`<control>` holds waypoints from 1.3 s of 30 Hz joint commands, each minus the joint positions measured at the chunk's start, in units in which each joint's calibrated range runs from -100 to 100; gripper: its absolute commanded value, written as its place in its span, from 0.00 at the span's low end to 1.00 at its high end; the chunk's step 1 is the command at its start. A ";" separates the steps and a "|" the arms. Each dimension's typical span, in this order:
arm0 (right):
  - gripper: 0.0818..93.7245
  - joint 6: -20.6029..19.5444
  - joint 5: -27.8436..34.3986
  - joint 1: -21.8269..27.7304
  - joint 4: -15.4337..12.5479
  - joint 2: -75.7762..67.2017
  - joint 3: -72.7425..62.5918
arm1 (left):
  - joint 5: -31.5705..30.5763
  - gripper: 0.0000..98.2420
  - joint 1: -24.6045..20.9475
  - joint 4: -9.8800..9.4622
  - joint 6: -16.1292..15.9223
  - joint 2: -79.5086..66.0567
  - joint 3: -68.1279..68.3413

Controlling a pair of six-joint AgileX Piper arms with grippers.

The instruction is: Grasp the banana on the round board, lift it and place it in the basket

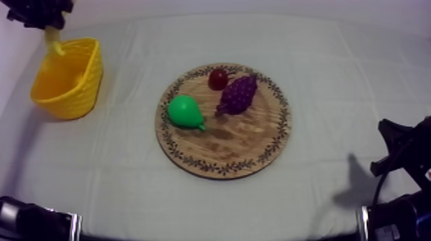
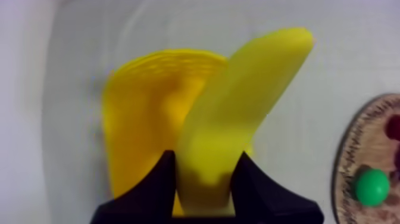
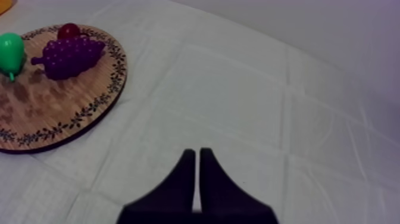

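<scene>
Left gripper (image 2: 206, 159), banana (image 2: 238, 113) tip-down over basket (image 2: 143, 101)

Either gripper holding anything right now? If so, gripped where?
Left gripper is shut on the banana near one end; the rest sticks out over the basket. Right gripper is shut on nothing.

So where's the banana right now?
In the top view, the banana hangs from the left hand at the far left, just above the yellow basket.
</scene>
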 commanded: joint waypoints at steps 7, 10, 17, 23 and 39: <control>0.00 0.02 0.03 -0.03 -0.03 -0.04 -0.03 | -3.69 0.25 -7.54 -0.41 -0.74 10.24 -1.80; 0.00 0.01 0.03 -0.03 -0.03 -0.04 -0.03 | -5.34 0.26 -7.33 -0.41 -0.52 12.65 -2.10; 0.00 0.00 0.03 -0.03 -0.03 -0.04 -0.03 | -7.08 0.26 -6.34 -0.16 0.42 17.49 -2.45; 0.00 0.04 0.03 -0.03 -0.03 -0.04 -0.03 | -11.33 0.26 -6.30 0.89 0.66 21.80 0.68; 0.00 0.05 0.03 -0.03 -0.03 -0.04 -0.03 | -16.78 0.34 -6.17 2.40 1.17 24.07 8.86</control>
